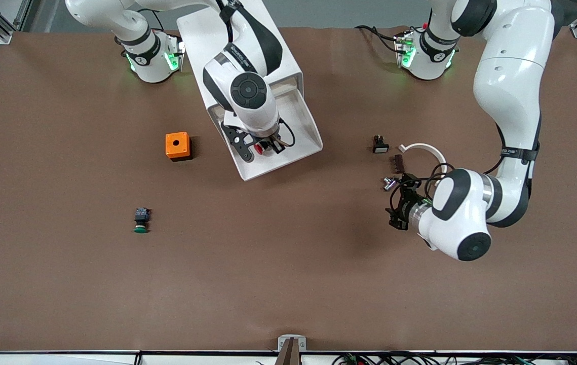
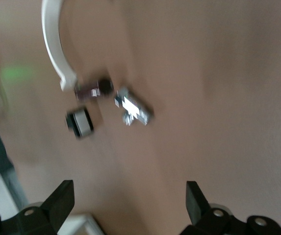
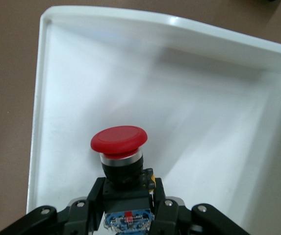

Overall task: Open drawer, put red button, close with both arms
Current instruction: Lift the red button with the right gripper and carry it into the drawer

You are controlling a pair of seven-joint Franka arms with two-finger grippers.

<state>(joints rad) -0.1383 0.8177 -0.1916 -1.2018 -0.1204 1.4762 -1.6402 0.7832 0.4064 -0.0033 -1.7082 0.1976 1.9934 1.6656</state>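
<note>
Two white jointed arms work at a brown table. The right arm's black two-finger gripper (image 1: 264, 147) hangs over the pulled-out white plastic drawer (image 1: 302, 133) of a white cabinet (image 1: 207, 30) that stands between the two arm bases. Its fingers (image 3: 93, 200) are clamped on the black-and-blue block body of the small red button (image 3: 119, 139), whose round mushroom cap points away from the wrist and sits over the pale floor of the drawer, near one side wall; whether the button touches that floor cannot be told. The left arm's black gripper (image 1: 398, 205) is over bare table toward the left arm's end, with its two fingertips (image 2: 62, 193) spread wide apart and nothing between them. Just beside it lies a cluster of small parts: a curved white plastic band (image 1: 426, 148), a small black block with a pale face (image 1: 380, 145), a dark brownish piece (image 1: 398, 162) and a shiny metal piece (image 1: 388, 182), each too small to name more closely. Toward the right arm's end of the table, an orange box with a round hole in its top (image 1: 177, 145) stands near the drawer, and a small push-button with a green cap (image 1: 141, 220) lies on its side well apart from the box and nearer to the front camera.
</note>
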